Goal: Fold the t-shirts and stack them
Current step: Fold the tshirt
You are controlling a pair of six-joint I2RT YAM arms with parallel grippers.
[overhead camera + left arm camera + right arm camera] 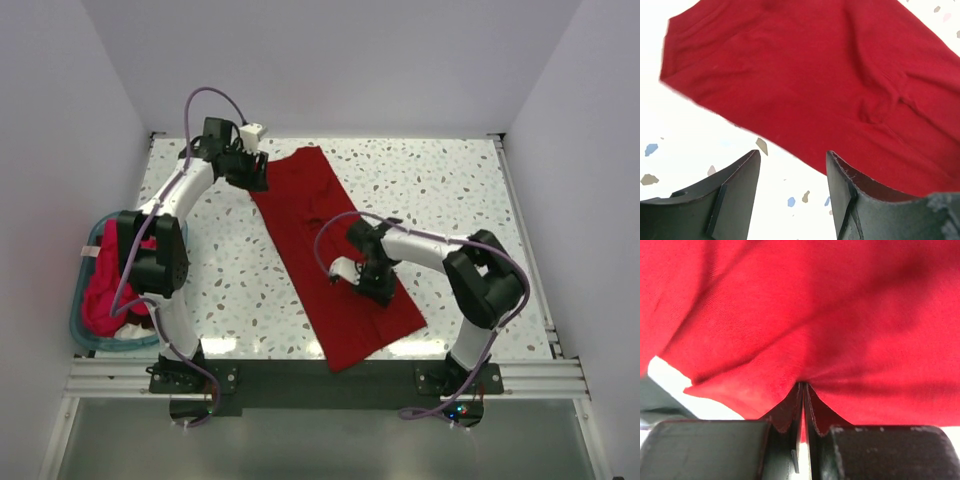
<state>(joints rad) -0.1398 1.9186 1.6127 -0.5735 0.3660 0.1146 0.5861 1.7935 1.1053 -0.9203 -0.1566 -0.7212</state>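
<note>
Its two black fingers pressed tight together, the right gripper (802,390) pinches a fold of the crimson t-shirt (318,225), and creases fan out through the cloth from the pinch. Seen from above, that claw sits on the near half of the shirt. The left gripper (792,162) stands spread with nothing between its fingers, raised above the shirt's far left corner. One finger overlaps the edge of the cloth and the other is over bare tabletop. The shirt lies flattened into a long strip. It slants across the white speckled table (450,190) from the far side, by the left claw, toward the near edge between the two arm bases. Well to the left, at the table's side and beside the left arm, a teal plastic basket (75,320) holds a heap of pinkish-red t-shirts (100,295), partly hidden behind that arm.
</note>
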